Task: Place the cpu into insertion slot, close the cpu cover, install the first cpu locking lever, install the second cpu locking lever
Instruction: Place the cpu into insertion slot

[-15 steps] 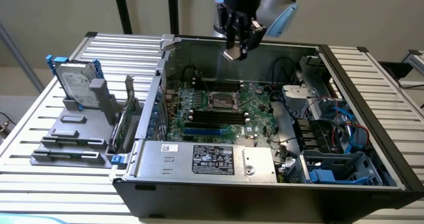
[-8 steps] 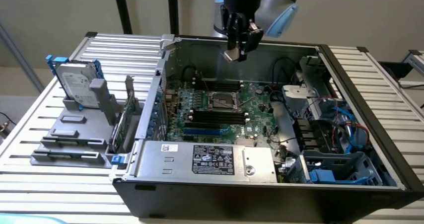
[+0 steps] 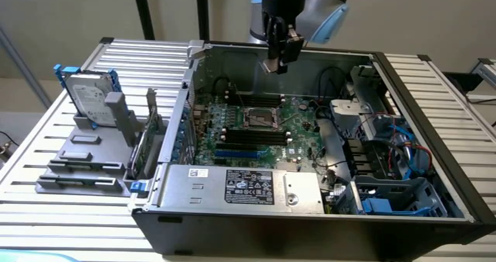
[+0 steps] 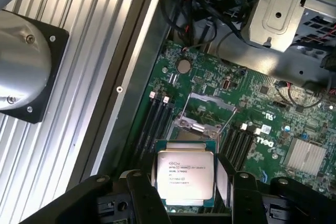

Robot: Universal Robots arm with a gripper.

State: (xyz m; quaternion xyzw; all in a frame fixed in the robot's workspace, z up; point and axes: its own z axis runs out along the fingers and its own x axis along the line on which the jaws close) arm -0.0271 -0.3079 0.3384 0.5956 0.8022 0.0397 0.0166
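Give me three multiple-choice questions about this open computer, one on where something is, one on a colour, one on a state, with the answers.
1. Where is the chip? A on the floor; B in the gripper; C in a drawer.
2. What colour is the circuit board? A green; B red; C white.
3. How is the socket? A holding a chip; B under a fan; C empty.
Answers: 1 B, the gripper clamps it above the board. 2 A, green shows all around the socket. 3 C, its dark centre lies bare.

One cpu [image 4: 185,177], one insertion slot [image 3: 259,118], one green circuit board [image 3: 301,122], one hard drive [image 3: 85,96] and one grey labelled box [image 3: 248,186].
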